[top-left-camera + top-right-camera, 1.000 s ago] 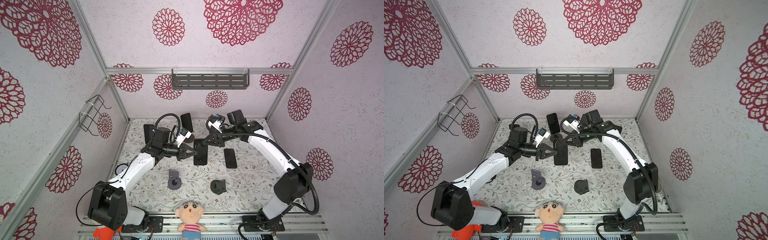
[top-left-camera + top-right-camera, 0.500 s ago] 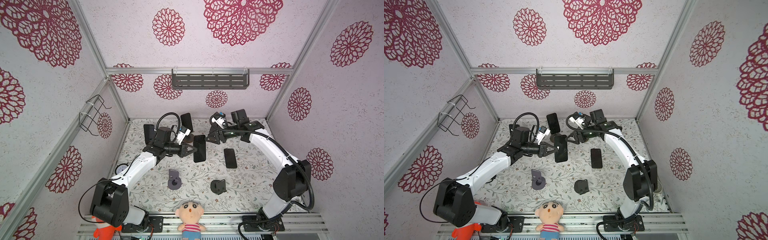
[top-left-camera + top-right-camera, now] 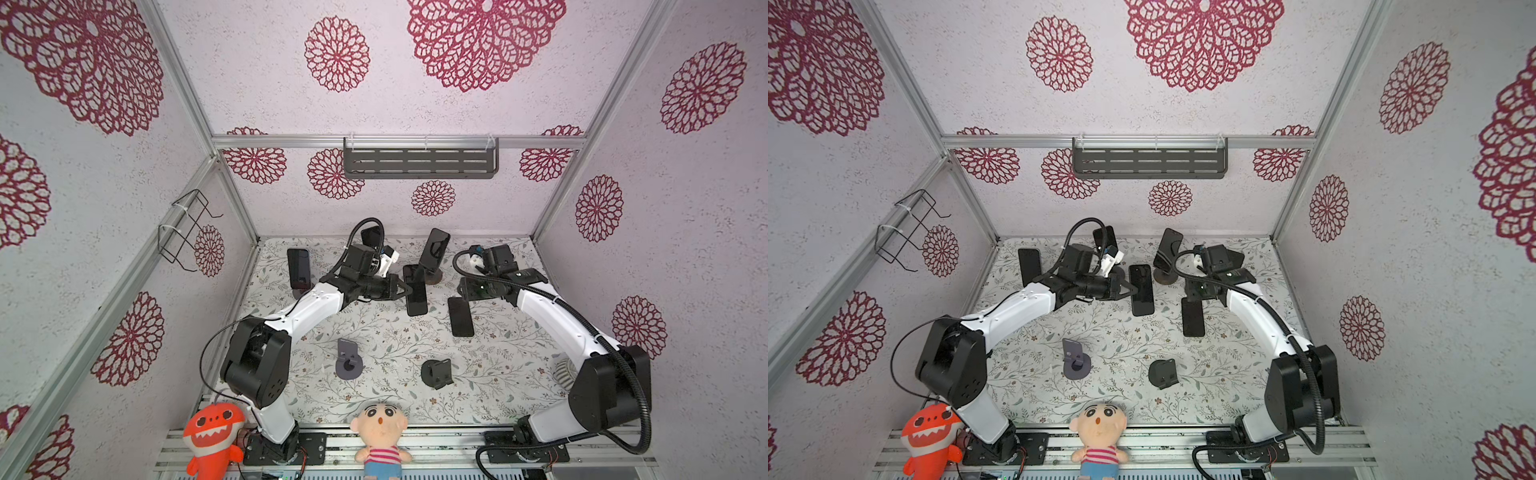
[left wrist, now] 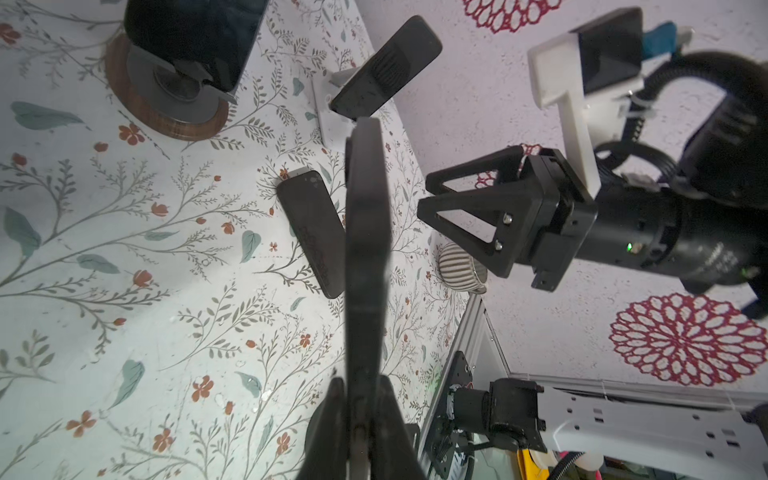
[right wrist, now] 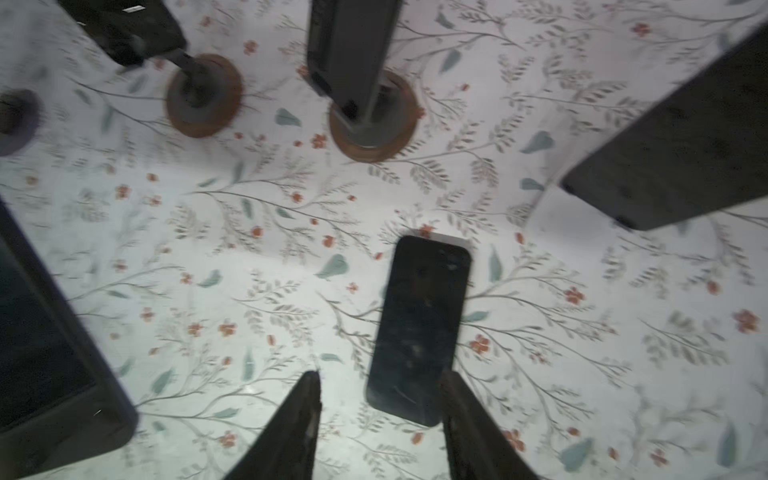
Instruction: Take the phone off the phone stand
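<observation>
The phone point(image 3: 417, 303) is seen as glossy black, its face mirror-smooth. The mat point(image 3: 390, 332) is printed with flowers and looks matt. A wood-grain rim is shown on the stand base point(image 4: 174, 114), under matt grey plastic. The walls point(image 3: 478, 108) are finished rough and grainy; the frame point(image 3: 291, 141) is of pale brushed metal. The doll point(image 3: 379, 432) is made of soft plush.

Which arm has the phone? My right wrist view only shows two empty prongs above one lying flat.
Observer: The left gripper is shut on a phone, held up in mid-air.
Visitor: Is it off its stand?
Observer: Yes, in both top views it touches no stand.
Visitor: Are any stands empty?
Observer: Two near the front: a grey stand and a black stand.
</observation>
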Action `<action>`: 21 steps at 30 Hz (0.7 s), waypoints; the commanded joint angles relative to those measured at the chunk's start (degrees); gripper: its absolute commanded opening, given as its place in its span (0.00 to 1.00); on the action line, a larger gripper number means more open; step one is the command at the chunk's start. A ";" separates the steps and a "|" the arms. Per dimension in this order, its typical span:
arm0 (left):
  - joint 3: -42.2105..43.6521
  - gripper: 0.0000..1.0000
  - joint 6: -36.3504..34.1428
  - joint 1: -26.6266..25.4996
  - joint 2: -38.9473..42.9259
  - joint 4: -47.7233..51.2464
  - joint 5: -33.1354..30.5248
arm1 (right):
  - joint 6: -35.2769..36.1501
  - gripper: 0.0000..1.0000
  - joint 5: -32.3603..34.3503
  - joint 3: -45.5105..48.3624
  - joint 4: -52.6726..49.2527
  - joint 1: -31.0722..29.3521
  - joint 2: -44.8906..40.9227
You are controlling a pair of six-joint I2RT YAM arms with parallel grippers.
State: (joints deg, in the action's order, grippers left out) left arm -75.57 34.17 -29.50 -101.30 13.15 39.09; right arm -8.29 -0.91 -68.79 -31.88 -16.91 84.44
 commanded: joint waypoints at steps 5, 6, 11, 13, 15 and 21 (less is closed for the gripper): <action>-6.79 0.00 3.07 -3.03 -7.46 1.70 -2.59 | -3.01 0.18 13.78 9.03 8.59 2.69 -3.66; -7.31 0.00 3.49 -3.19 -8.33 1.55 -2.62 | -2.52 0.14 13.86 10.03 9.47 2.83 -3.68; -11.53 0.00 4.37 -4.14 -15.19 2.66 -1.52 | 0.36 0.02 14.69 13.51 13.08 2.85 -3.25; -12.76 0.00 4.61 -4.50 -17.02 2.90 -1.30 | 0.65 0.01 15.25 14.16 13.36 2.93 -2.74; -13.96 0.00 4.60 -4.86 -18.69 3.22 -0.95 | 0.81 0.01 15.35 14.79 13.66 3.10 -1.89; -17.26 0.00 5.24 -5.37 -22.87 5.17 -0.03 | 1.69 0.00 14.93 16.10 15.56 3.98 -0.03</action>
State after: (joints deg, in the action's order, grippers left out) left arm -90.21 38.30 -34.24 -123.63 18.76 36.82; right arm -8.01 12.53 -52.86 -18.13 -13.58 83.90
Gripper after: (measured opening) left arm 0.093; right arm 0.056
